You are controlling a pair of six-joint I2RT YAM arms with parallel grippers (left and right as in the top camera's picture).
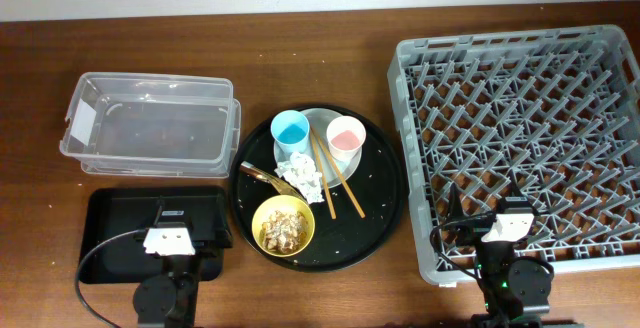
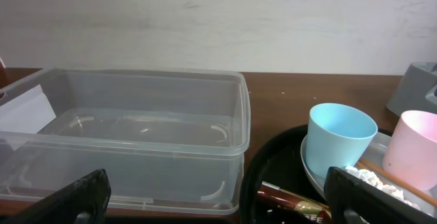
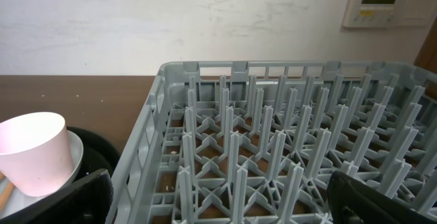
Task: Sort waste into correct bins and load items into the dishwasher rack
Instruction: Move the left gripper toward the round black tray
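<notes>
A round black tray [image 1: 380, 218] holds a light-blue cup [image 1: 291, 131], a pink cup [image 1: 345, 138], a pale plate [image 1: 322, 118], wooden chopsticks [image 1: 335, 176], a crumpled white tissue [image 1: 303, 176], a brown-and-gold wrapper [image 1: 262, 176] and a yellow bowl [image 1: 284, 226] of beige food scraps. The clear tub [image 1: 150, 123] stands at the left, the small black tray [image 1: 110, 218] in front of it. The grey dishwasher rack [image 1: 520, 138] fills the right. My left gripper [image 2: 218, 203] is open and empty above the black tray. My right gripper [image 3: 218, 203] is open and empty over the rack's front left corner.
The left wrist view shows the clear tub [image 2: 130, 135], blue cup [image 2: 338, 145], pink cup [image 2: 413, 145] and wrapper [image 2: 290, 202]. The right wrist view shows the rack's pegs [image 3: 273, 135] and the pink cup [image 3: 37, 152]. A white wall runs behind the table.
</notes>
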